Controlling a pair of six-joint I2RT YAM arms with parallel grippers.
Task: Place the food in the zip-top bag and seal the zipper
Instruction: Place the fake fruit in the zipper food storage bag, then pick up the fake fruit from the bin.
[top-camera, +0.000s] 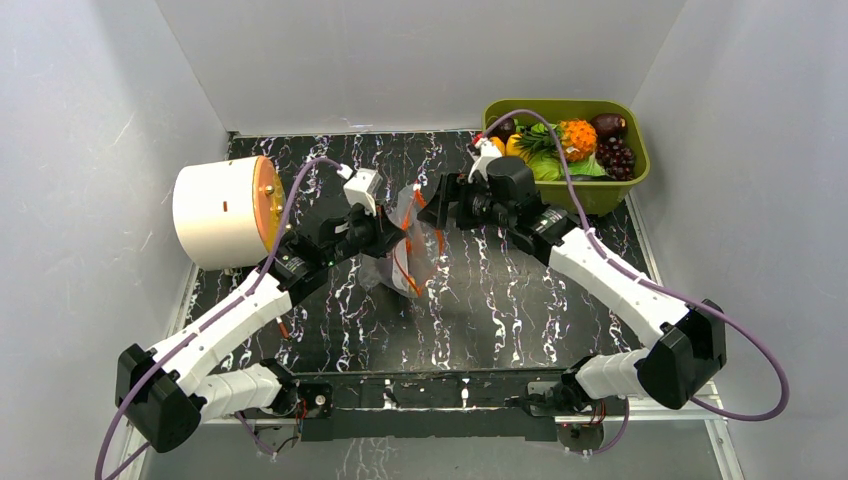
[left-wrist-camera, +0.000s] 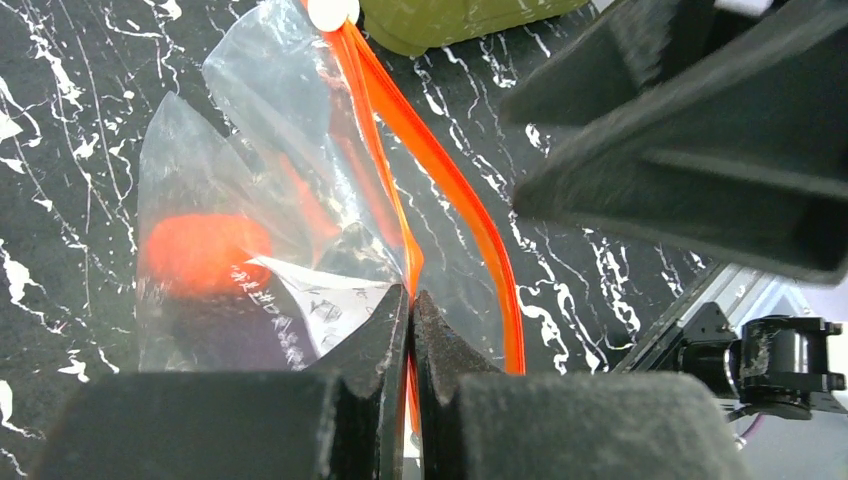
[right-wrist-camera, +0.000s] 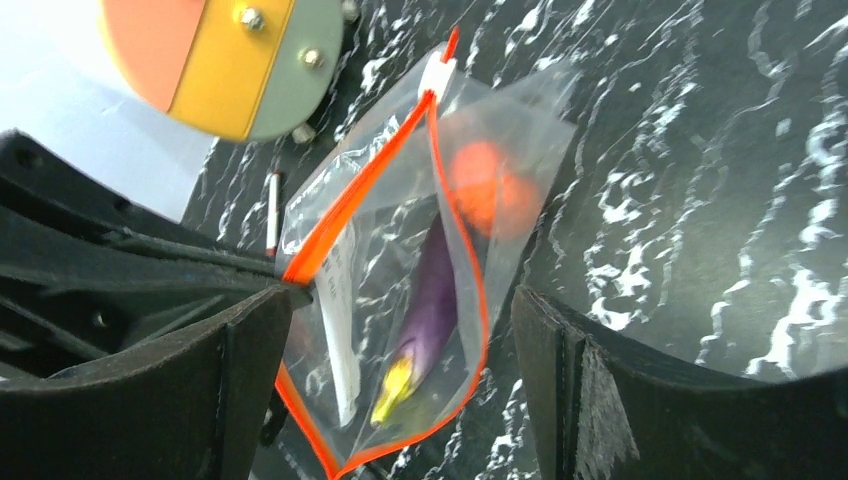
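- My left claw (left-wrist-camera: 410, 300) is pressed together on the zip-top bag (left-wrist-camera: 260, 150). It pinches one side of the zipper, about midway along the mouth.
- The bag hangs from that pinch over the middle of the black marbled table (top-camera: 500, 300), left of center. I cannot tell whether its bottom touches the tabletop.
- My right claw (right-wrist-camera: 400, 300) is spread wide and grips nothing. In its own wrist view, one finger stands to each side of the bag. From above, it sits just beside the bag's upper edge, facing the left claw.
- The zipper's two orange-red halves bow apart, so the mouth gapes open. The white slider (right-wrist-camera: 437, 72) sits at one end of the mouth, away from my left claw's pinch.
- An orange-red round piece (right-wrist-camera: 485, 185) and a long purple piece (right-wrist-camera: 430, 300) with a yellow-green tip show through the clear plastic.
- More toy food lies in the olive-green bin (top-camera: 600, 195) at the far right corner, beyond my right arm. It includes dark purple grapes (top-camera: 617, 155) and a pineapple (top-camera: 577, 135).
- A white drum (top-camera: 215, 210) with an orange face lies on its side at the far left, well apart from the bag.
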